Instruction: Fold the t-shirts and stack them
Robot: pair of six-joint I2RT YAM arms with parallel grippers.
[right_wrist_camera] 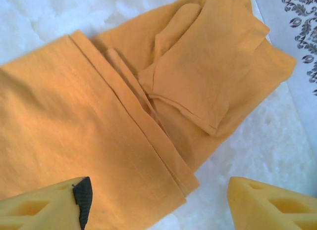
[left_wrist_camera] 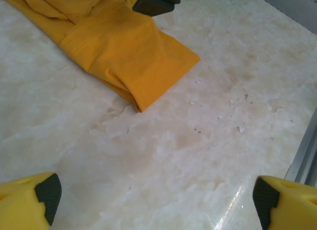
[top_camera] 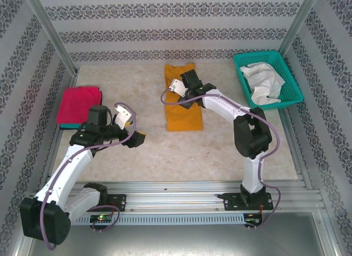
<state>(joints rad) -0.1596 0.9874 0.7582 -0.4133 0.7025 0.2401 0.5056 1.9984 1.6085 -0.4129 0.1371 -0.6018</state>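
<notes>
Where the marble-patterned table (top_camera: pixel 165 157) meets its left wall, a folded magenta t-shirt (top_camera: pixel 81 102) lies on top of a teal t-shirt (top_camera: pixel 68 125), of which just a strip shows along the near edge. Just to their right, the left gripper (left_wrist_camera: pixel 153 198) hangs over bare tabletop, its yellow fingers spread wide with nothing between them. Beyond it, well apart, lies a corner of the mustard-orange t-shirt (top_camera: pixel 182 104). That shirt is folded into a long narrow strip and lies in the middle of the table, running front to back toward the rear wall. The right gripper (right_wrist_camera: pixel 156 203) hovers above its far half with jaws parted, gripping nothing; the folded layers and a sleeve lie flat beneath. In the far right corner, a teal lattice basket (top_camera: pixel 291 82) holds a crumpled white cloth (top_camera: pixel 264 82).
</notes>
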